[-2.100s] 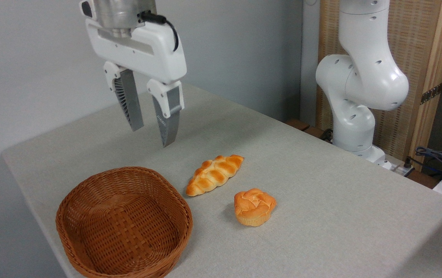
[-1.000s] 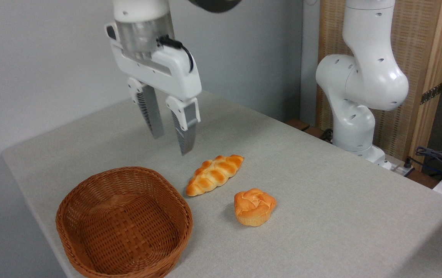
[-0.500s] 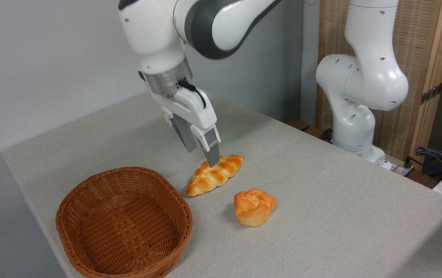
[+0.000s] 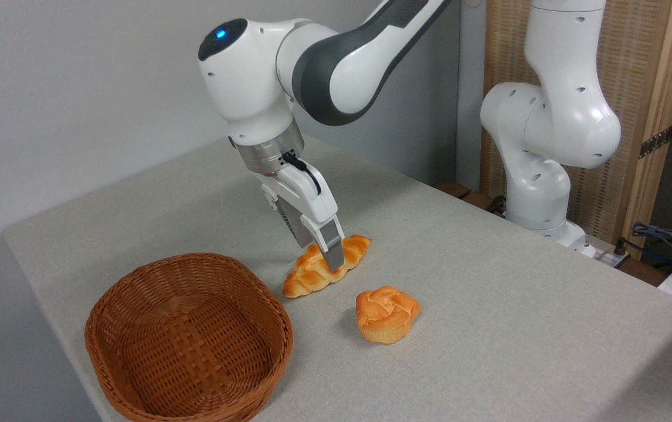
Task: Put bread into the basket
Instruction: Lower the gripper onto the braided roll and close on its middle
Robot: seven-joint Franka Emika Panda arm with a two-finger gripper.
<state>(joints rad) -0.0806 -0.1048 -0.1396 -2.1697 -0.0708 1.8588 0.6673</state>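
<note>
Bread (image 4: 312,274): lying on table (image 4: 488,293), at 2 o'clock from basket (image 4: 186,337), just beside its rim. Gripper (image 4: 325,253): fingers spread astride loaf's middle, not yet clamped. Risk: narrow straddle; loaf may pivot or slip. Bun (image 4: 386,312) near at 5 o'clock.

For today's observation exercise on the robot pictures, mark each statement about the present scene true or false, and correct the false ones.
1. The bread lies on the table, outside the basket. True.
2. The basket holds the round bun. False: the basket is empty; the round bun sits on the table to its right.
3. The gripper is down at the middle of the bread, one finger in front and one behind. True.
4. The bread is lifted clear of the table. False: it rests on the table.
5. The round bun touches the bread. False: a gap of table shows between them.
</note>
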